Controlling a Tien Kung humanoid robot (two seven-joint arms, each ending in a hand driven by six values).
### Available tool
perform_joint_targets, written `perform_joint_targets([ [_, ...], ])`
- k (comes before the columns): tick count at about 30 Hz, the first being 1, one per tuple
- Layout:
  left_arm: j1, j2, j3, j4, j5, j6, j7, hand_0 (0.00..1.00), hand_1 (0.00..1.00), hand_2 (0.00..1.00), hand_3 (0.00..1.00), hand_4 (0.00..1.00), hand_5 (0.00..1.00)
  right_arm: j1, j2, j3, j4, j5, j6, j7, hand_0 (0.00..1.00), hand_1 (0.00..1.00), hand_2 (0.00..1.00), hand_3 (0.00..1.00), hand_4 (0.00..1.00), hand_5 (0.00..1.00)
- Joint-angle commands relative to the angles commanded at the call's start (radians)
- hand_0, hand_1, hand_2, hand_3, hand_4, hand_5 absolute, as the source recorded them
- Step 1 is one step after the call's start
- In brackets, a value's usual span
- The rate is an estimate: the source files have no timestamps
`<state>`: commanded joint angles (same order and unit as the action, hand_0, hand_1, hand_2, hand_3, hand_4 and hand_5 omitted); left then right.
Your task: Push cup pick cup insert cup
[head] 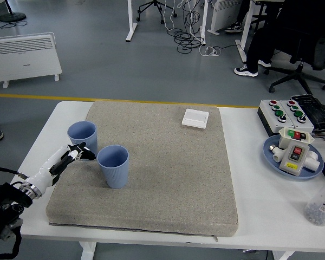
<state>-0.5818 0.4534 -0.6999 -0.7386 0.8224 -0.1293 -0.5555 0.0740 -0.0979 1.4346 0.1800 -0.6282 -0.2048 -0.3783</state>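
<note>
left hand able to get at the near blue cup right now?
Probably yes. The left hand sits just left of the near blue cup, with bare mat between them; the far cup stands behind, not in the way.

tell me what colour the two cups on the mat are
Both cups are light blue, clearest in the head view.

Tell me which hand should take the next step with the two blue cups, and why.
Left. The left hand is already on the grey mat between the far blue cup and the near blue cup, fingers near both. The right hand is not in view.
</note>
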Motion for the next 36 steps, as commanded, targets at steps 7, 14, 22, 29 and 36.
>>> perform_joint_targets([
  [7, 0.08, 0.071, -0.12, -0.15, 0.056, 0.01, 0.014, 0.59, 0.572, 0.55, 0.491, 0.572, 0.997, 0.001, -0.001, 0.007, 0.0, -0.002, 0.001, 0.001, 0.679, 0.619, 0.652, 0.608, 0.146, 0.559],
  [14, 0.16, 0.145, -0.289, -0.333, 0.129, 0.025, 0.043, 0.506, 0.541, 0.531, 0.491, 0.577, 0.984, 0.004, -0.003, 0.009, 0.0, 0.003, 0.001, 0.004, 0.678, 0.618, 0.652, 0.608, 0.146, 0.559],
  [22, 0.122, 0.207, -0.39, -0.536, 0.272, 0.031, 0.196, 0.787, 0.779, 0.804, 0.703, 0.882, 0.774, 0.003, -0.005, 0.009, 0.0, 0.005, 0.002, 0.004, 0.677, 0.618, 0.652, 0.608, 0.145, 0.559],
  [29, -0.039, 0.281, -0.174, -0.638, 0.527, -0.023, 0.394, 0.842, 0.849, 0.925, 0.819, 0.946, 0.693, -0.005, -0.006, -0.001, 0.0, 0.01, -0.001, 0.002, 0.677, 0.618, 0.649, 0.609, 0.146, 0.556],
  [36, -0.199, 0.276, 0.067, -0.633, 0.673, -0.072, 0.476, 0.883, 0.911, 0.998, 0.931, 0.998, 0.484, -0.012, -0.005, -0.01, 0.0, 0.019, -0.004, 0.003, 0.677, 0.619, 0.651, 0.609, 0.146, 0.558],
])
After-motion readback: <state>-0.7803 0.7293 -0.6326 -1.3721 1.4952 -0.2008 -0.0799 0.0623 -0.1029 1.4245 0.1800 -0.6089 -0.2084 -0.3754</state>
